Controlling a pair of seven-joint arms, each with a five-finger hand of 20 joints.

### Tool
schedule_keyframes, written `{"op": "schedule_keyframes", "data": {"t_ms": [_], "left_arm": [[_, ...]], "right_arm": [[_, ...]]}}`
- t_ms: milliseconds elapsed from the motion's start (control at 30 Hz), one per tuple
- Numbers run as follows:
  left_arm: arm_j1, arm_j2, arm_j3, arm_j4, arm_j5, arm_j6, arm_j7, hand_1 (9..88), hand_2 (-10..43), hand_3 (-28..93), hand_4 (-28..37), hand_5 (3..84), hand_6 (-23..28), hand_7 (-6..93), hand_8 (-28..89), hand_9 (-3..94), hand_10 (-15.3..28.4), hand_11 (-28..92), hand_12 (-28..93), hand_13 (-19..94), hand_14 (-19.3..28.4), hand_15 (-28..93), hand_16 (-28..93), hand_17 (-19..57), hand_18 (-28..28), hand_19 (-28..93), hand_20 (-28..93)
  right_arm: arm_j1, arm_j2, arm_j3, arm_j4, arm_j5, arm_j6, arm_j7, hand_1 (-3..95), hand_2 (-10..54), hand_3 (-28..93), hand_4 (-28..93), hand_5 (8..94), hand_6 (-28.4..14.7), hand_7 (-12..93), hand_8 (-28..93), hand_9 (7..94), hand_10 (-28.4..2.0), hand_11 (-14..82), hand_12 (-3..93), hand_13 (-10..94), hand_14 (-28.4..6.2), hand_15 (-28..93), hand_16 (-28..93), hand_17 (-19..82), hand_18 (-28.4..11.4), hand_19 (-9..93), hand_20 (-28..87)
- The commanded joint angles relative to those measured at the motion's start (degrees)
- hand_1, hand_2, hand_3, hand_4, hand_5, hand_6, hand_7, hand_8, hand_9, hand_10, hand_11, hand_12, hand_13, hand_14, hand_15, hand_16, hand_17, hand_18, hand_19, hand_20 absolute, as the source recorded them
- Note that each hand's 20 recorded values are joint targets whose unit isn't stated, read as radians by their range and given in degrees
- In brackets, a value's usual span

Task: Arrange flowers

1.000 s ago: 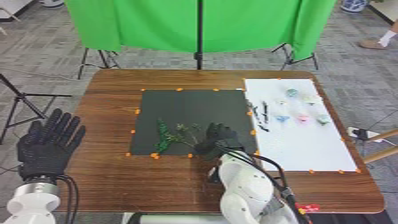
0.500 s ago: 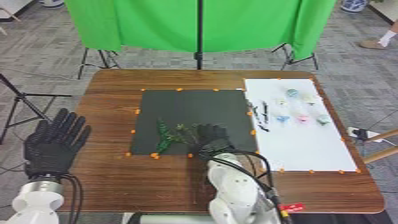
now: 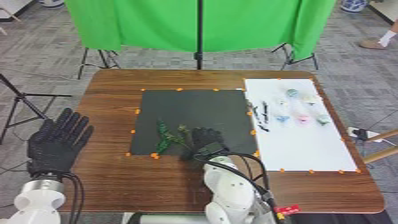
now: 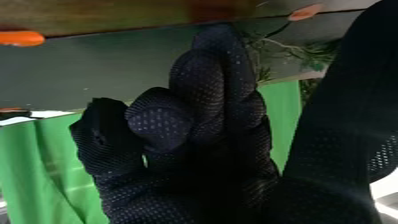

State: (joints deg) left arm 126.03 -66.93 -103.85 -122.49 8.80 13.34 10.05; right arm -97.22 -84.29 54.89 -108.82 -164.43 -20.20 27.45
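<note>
**While green sprigs claim the black mat, the blossoms sit across on white!**

And look at the layout, folks! Over on the black mat point(image 3: 200, 107), a dark leafy stem point(image 3: 163, 137) lies between seven and eight o'clock of the centre, and a finer sprig point(image 3: 182, 133) sits beside it, toward six. Right next to that sprig, near five o'clock, is the right robot hand point(image 3: 209, 142). It's nearly closed: fingers curled inward, thumb apart, no stem pinched that I can make out in the wrist view, with greenery in sight beyond the gap.

Swing round to three o'clock of the mat and there's the white sheet point(image 3: 306, 147), black markings point(image 3: 264, 114) near its ten o'clock side. The small pastel flowers, blue point(image 3: 291, 93) and pink point(image 3: 303, 119) among them, gather toward twelve o'clock of the sheet's centre, a little apart from one another. Out between eight and nine o'clock of the mat, the left robot hand point(image 3: 58, 142) has its fingers straight and spread, holding nothing, over the brown desk point(image 3: 133, 185).

So how far along are we? Early going, I'd say! Greenery looks like the opening piece; every blossom on the sheet seems left to bring across, and the sprigs may want a final nudge first.
</note>
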Motion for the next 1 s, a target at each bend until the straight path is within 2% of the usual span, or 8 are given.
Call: {"op": "schedule_keyframes", "data": {"t_ms": [33,300,467,633,900,933,967,1000], "left_arm": [[0.2,0.21,0.59,0.6,-1.29,0.53,-0.49,30.8,19.1,74,-26.6,47.3,8.5,14.5,-9,39.6,14.3,20,12,30,14.2,36,-6,-2.8,12.8,28,14],[0.3,-0.03,0.77,0.64,-1.18,0.78,-0.7,30.5,18.9,74,-27.1,47.2,8.5,14.5,-9,39.6,14.3,20,12,30,14.2,36,-6,-2.8,12.9,28,14],[1.0,-0.27,0.35,0.34,-1.35,0.48,0.01,30.5,19.0,73,-27.3,47.2,8.6,14.4,-9,39.6,14.2,20,12,30,14.1,36,-6,-2.8,12.9,28,14],[1.6,-0.7,0.13,0.13,-1.65,-0.02,0.76,30.5,19.0,73,-27.1,47.2,8.5,14.4,-9,39.6,14.3,20,12,30,14.1,36,-6,-2.8,12.9,28,14],[2.3,-1.12,-0.09,-0.16,-2.02,-0.25,1.73,30.4,18.9,73,-27.1,47.2,8.5,14.3,-9,39.6,14.3,20,12,30,14.2,36,-6,-2.9,12.9,29,14],[2.3,-0.98,0.04,-0.2,-2.14,-0.12,1.82,30.4,18.9,73,-27.1,47.1,8.5,14.4,-9,39.5,14.3,20,12,30,14.2,36,-6,-2.9,12.9,29,14],[2.5,-0.98,0.06,-0.31,-2.2,-0.13,1.99,30.4,18.9,73,-27.1,47.1,8.5,14.4,-9,39.5,14.3,20,12,30,14.2,36,-6,-2.9,12.9,29,14],[2.5,-1.11,0.04,-0.33,-2.04,-0.02,1.9,30.4,18.9,73,-27.1,47.1,8.5,14.4,-9,39.5,14.3,20,12,30,14.2,36,-6,-2.9,12.9,29,14]], "right_arm": [[-1.6,-0.4,-1.5,0.4,2.8,-1.3,-0.1,90.3,-9.5,-28,37,77.1,-2.7,42,23,79.5,-16.0,46.8,49.1,72,-16.8,73,42,46,-27.1,93,50],[-1.8,-0.6,-1.3,0.6,2.6,-1.6,1.2,89.8,-9.5,-28,38,76.5,-3.0,42,24,79.4,-16.0,45.0,49.8,72,-16.8,73,42,45,-27.1,93,49],[-0.7,0.4,-0.1,-0.5,5.3,0.1,3.9,87.8,-9.5,-28,43,73.7,-2.9,43,24,78.0,-16.3,44.7,50.6,71,-16.9,73,42,45,-27.1,93,49],[0.3,2.9,1.5,-5.1,10.8,1.9,6.8,83.5,-9.5,-28,42,69.6,-3.5,47,23,74.1,-17.8,50.0,42.7,69,-17.3,73,42,44,-27.1,93,48],[1.3,5.6,6.1,-12.0,19.2,8.4,7.7,76.6,-9.5,-28,48,67.2,-5.5,43,21,71.5,-19.5,46.9,38.0,67,-17.8,71,39,42,-27.4,93,47],[1.5,5.9,6.9,-12.1,19.7,9.5,7.7,59.5,-9.5,16,21,67.4,-6.1,40,18,71.4,-20.0,44.2,35.7,66,-18.0,70,36,41,-26.9,93,45],[1.7,6.2,7.5,-11.6,20.0,11.7,7.8,48.8,-9.5,44,1,67.3,-7.1,36,13,71.0,-20.6,40.5,33.4,65,-17.8,67,34,39,-27.5,92,39],[2.1,6.5,8.1,-10.7,20.4,14.5,7.9,43.6,-9.5,59,-7,67.1,-7.8,32,10,70.6,-21.0,36.7,31.0,65,-17.8,64,32,38,-27.5,91,35]]}}
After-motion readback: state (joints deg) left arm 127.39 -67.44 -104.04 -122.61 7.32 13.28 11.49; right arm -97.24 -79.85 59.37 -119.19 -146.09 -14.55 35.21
